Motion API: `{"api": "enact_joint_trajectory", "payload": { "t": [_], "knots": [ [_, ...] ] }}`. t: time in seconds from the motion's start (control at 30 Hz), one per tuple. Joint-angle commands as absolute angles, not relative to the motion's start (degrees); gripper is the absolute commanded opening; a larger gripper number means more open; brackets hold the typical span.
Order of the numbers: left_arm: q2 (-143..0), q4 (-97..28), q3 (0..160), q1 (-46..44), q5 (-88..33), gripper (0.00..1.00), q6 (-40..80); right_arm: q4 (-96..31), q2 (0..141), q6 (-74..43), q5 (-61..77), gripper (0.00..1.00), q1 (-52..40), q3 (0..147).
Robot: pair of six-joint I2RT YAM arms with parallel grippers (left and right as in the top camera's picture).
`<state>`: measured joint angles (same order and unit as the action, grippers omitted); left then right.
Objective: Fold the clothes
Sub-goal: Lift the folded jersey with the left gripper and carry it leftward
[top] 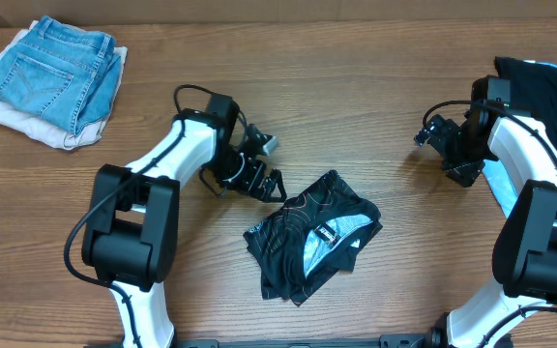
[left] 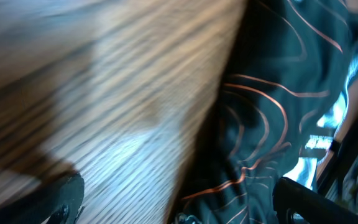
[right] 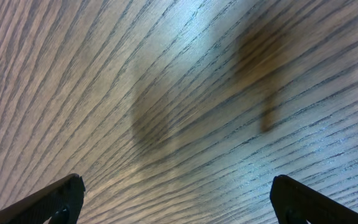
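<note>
The black jersey with thin orange contour lines (top: 312, 235) lies folded into a small bundle at the table's middle, with white lettering showing on its right side. My left gripper (top: 264, 182) is open and empty just off the bundle's upper left edge. In the left wrist view the jersey (left: 272, 112) fills the right half and reaches between the open fingers (left: 179, 208). My right gripper (top: 431, 132) is open and empty over bare wood at the right, far from the jersey. The right wrist view shows only wood between its spread fingers (right: 178, 202).
Folded blue jeans (top: 51, 72) lie on a white cloth at the back left. A plain black garment (top: 540, 87) lies at the back right corner, under the right arm. The table is brown wood (top: 356, 87).
</note>
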<state>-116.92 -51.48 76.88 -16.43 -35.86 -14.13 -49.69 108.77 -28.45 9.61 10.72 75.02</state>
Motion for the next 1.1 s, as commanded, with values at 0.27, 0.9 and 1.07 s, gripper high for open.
{"api": "enact_joint_trajectory", "payload": {
  "t": [0.27,0.9,1.07],
  "knots": [
    [-119.2,-54.1,76.0,-25.2,-36.9,1.0,-22.0,-49.5,106.9,-28.3,9.0,1.0,10.7,74.7],
    [-121.5,-56.4,76.0,-26.6,-40.5,0.04,-20.4,-49.5,106.9,-28.3,9.0,1.0,10.7,74.7],
    [-121.5,-52.2,76.2,-24.1,-39.6,0.04,-13.6,-49.5,106.9,-28.3,9.0,1.0,10.7,74.7]
  ]
}}
